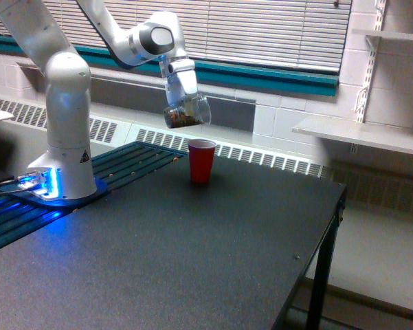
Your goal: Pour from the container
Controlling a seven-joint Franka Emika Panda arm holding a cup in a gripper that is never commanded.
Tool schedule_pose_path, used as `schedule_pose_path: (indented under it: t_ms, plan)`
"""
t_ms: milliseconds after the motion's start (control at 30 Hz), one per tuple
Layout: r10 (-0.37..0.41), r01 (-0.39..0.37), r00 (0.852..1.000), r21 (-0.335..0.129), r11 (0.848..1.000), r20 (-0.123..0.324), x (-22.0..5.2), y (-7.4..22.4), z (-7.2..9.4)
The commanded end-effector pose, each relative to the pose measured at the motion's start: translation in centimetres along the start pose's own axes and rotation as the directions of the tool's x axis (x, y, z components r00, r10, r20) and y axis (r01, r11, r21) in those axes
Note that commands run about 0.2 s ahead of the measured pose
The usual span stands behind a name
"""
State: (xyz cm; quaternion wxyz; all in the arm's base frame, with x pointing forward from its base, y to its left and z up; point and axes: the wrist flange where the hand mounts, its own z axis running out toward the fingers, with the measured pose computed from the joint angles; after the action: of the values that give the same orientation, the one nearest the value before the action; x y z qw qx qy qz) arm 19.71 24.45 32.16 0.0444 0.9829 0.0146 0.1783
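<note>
My gripper [183, 102] is shut on the container [186, 114], a small clear cup with brown pieces showing at its bottom. The cup hangs in the air, tipped nearly onto its side, above and a little toward the exterior view's left of the red plastic cup [201, 161]. That red cup stands upright on the black table [213, 254], open side up. Nothing is falling between the two cups.
The white arm's base [62, 184] sits on the table's left end with a blue light beside it. A radiator grille and a window with blinds run along the wall behind. The table's right edge [323, 247] drops off to the floor. A white shelf [361, 134] hangs at the right.
</note>
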Motion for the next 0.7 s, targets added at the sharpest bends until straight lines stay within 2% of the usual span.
schedule_pose_path:
  t_ms: [33,700]
  plan:
    - [0.059,-0.057,0.997,-0.039,0.998,0.053,-1.6,0.7,1.3]
    - [0.022,-0.015,0.988,-0.041,0.999,0.156,-4.2,-0.5,3.1]
